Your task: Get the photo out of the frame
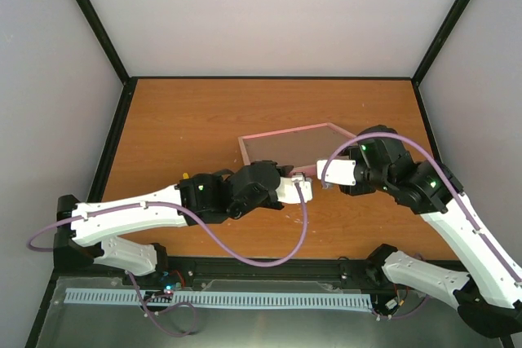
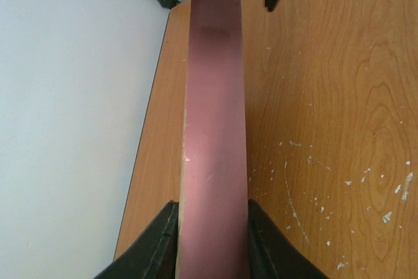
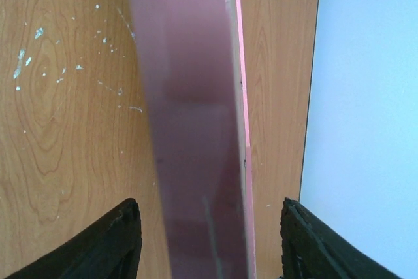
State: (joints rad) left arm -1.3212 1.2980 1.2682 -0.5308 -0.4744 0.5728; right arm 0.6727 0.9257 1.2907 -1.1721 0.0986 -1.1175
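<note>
Top external view: a large rectangular picture frame with a thin bright pink border (image 1: pixel 294 146) sits at the middle of the orange-brown wooden counter (image 1: pixel 179 136). Its inner panel looks dull brown-grey from here, and no printed picture can be made out on it. The frame has its near side raised.

The white and black left arm (image 1: pixel 139 218) reaches in from the frame's near left. The matching right arm (image 1: pixel 457 226) bends in from the frame's right. Both wrists meet at the frame's near edge, close to each other.

Left wrist view: the left fingers (image 2: pixel 153 249) are black and stand one on each side of the frame's pink edge (image 2: pixel 214 129). They press against it and pinch it between them. The edge runs straight away from the camera, with speckled counter wood (image 2: pixel 339 129) to one side of it.

Right wrist view: the right fingers (image 3: pixel 114 243) are spread wide. The frame's edge (image 3: pixel 189 129), blurred and dark pink, passes through the gap between them. Bare wood shows on either side of the edge, so neither finger touches it.
</note>
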